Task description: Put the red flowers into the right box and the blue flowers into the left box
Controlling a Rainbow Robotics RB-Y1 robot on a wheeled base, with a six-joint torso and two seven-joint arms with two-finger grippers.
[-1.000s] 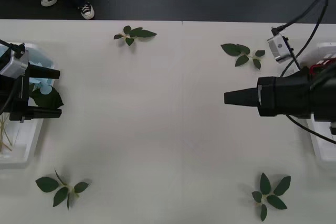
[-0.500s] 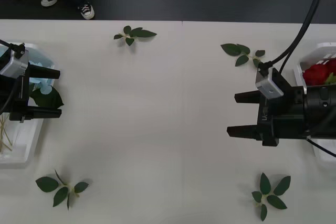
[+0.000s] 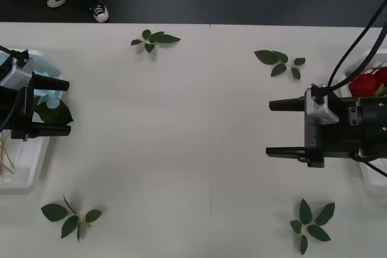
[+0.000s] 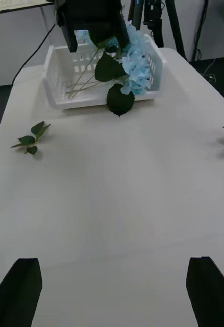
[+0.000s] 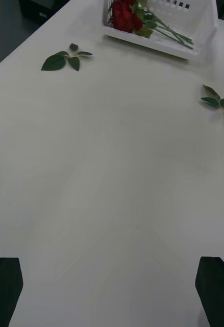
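Observation:
The red flowers (image 3: 365, 83) lie in the right box (image 3: 371, 180) at the table's right edge, blooms at its far end (image 5: 124, 15). My right gripper (image 3: 271, 129) hovers just left of that box, open and empty, fingers pointing toward the table's middle. The blue flowers (image 3: 48, 96) lie in the left box (image 3: 29, 178), with a dark leaf (image 4: 120, 99) hanging over its inner rim. My left gripper (image 3: 63, 106) is above that box's inner edge, open, holding nothing.
Four loose green leaf sprigs lie on the white table: far left (image 3: 154, 39), far right (image 3: 279, 62), near left (image 3: 69, 216), near right (image 3: 310, 222). A person's shoes (image 3: 78, 3) stand beyond the table's far edge.
My right gripper has turned about its wrist, so both fingers now show spread apart, and has drawn slightly right. The red flowers in the right box are uncovered. The left arm has not moved.

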